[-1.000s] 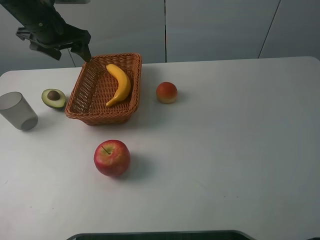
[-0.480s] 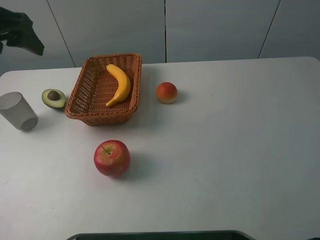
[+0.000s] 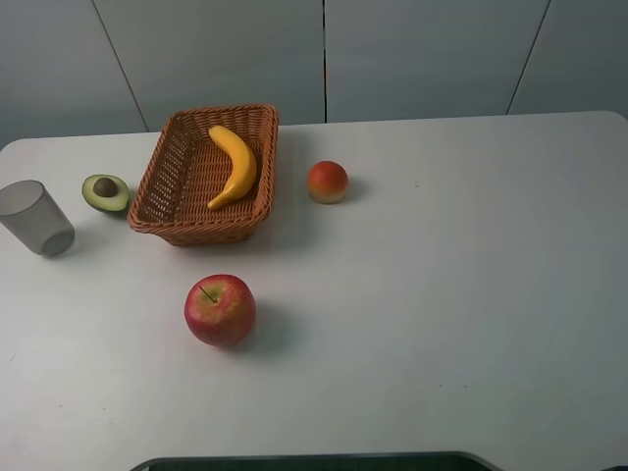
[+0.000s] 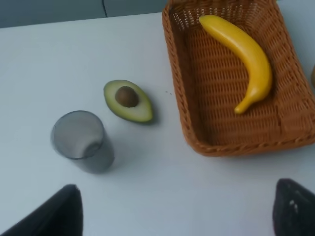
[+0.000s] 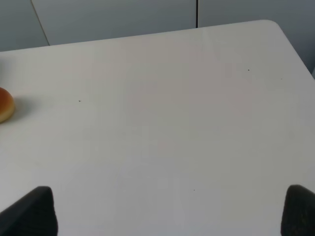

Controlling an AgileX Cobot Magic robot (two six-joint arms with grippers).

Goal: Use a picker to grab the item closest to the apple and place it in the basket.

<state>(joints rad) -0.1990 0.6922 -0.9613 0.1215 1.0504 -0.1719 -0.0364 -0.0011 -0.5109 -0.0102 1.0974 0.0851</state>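
Note:
A red apple (image 3: 220,309) sits on the white table toward the front left. Behind it stands a wicker basket (image 3: 162,186) with a yellow banana (image 3: 235,164) lying inside; the left wrist view also shows the basket (image 4: 183,105) and banana (image 4: 246,54). A round orange-red fruit (image 3: 328,182) rests just right of the basket, its edge visible (image 5: 4,104). Neither arm appears in the exterior view. My left gripper (image 4: 174,216) hovers open above the table near the basket. My right gripper (image 5: 165,214) is open over bare table, holding nothing.
An avocado half (image 3: 105,192) lies left of the basket, and a grey translucent cup (image 3: 36,218) stands further left near the table edge. Both show in the left wrist view, avocado (image 4: 128,100) and cup (image 4: 81,141). A dark edge runs along the table's front.
The left arm, above the basket's back left corner a second ago, has pulled away to the left and out of the exterior view. The objects have not moved.

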